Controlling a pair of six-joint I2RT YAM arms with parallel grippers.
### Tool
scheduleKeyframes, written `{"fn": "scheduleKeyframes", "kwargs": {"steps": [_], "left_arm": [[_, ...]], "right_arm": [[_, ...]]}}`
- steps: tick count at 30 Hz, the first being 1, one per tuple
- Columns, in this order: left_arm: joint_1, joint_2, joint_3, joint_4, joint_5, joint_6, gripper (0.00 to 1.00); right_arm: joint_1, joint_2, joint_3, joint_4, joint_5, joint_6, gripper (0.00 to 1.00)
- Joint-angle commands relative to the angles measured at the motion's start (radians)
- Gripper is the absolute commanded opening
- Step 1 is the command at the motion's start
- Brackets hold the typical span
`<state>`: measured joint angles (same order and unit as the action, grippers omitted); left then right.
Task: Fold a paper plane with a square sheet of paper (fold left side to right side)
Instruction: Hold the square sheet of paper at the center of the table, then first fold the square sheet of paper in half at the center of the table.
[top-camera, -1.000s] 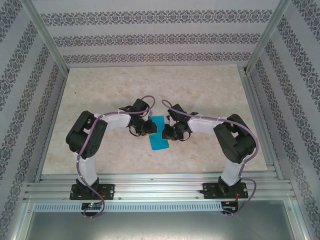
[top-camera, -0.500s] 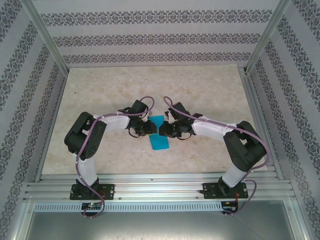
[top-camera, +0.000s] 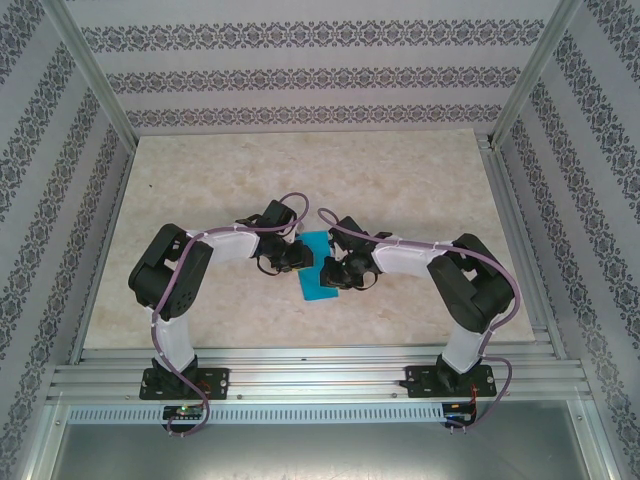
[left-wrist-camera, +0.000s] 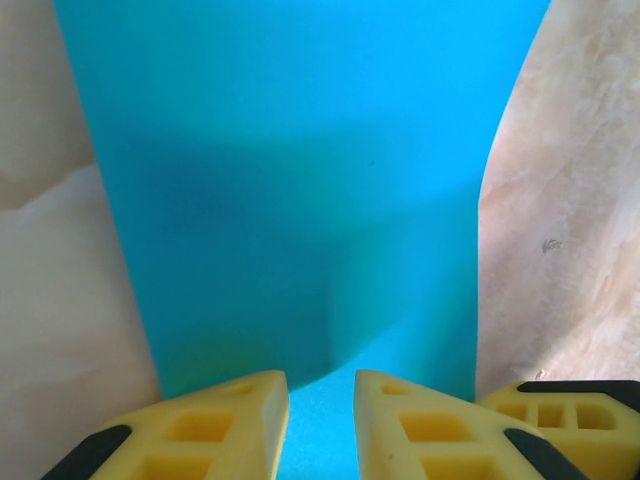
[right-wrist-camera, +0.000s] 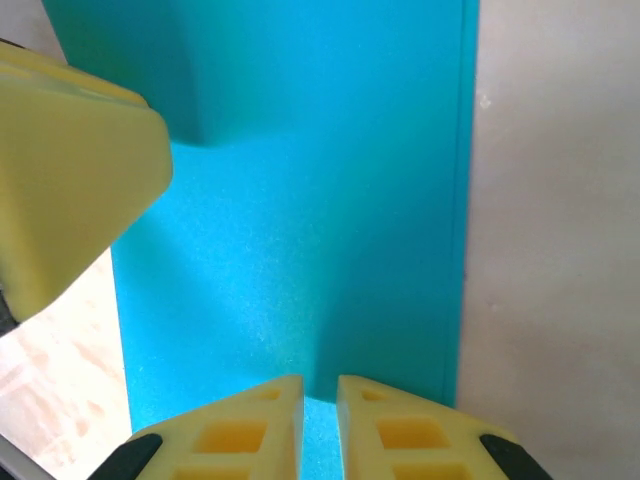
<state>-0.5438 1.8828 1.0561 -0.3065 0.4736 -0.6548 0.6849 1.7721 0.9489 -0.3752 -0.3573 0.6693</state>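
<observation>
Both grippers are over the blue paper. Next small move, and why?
Probably drag the right gripper along the sheet to flatten the fold. The sheet already lies doubled into a narrow strip, and the right and left gripper both sit low over it, fingers nearly closed.

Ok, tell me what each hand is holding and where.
Cannot tell. The left hand and right hand sit on the blue paper, fingertips close together, with no clear pinch.
</observation>
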Motion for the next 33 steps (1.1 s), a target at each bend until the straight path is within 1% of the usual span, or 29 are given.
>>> {"fn": "scheduleKeyframes", "kwargs": {"steps": [1,10,19,27,33], "left_arm": [[-0.012,0.045,-0.046,-0.065,-0.038,0.010,0.28],[-0.008,0.042,-0.026,-0.077,-0.052,0.012,0.30],[0.037,0.067,0.077,-0.118,-0.072,0.049,0.33],[0.086,0.104,0.157,-0.083,-0.054,0.064,0.34],[0.101,0.155,0.217,-0.046,-0.002,0.070,0.36]], "right_arm": [[-0.007,0.032,0.010,-0.070,0.060,-0.032,0.17],[-0.009,0.042,0.029,-0.126,0.094,-0.064,0.18],[-0.004,0.067,0.034,-0.147,0.097,-0.082,0.17],[-0.001,0.079,0.035,-0.163,0.107,-0.090,0.17],[0.000,0.092,0.045,-0.172,0.110,-0.096,0.17]]}}
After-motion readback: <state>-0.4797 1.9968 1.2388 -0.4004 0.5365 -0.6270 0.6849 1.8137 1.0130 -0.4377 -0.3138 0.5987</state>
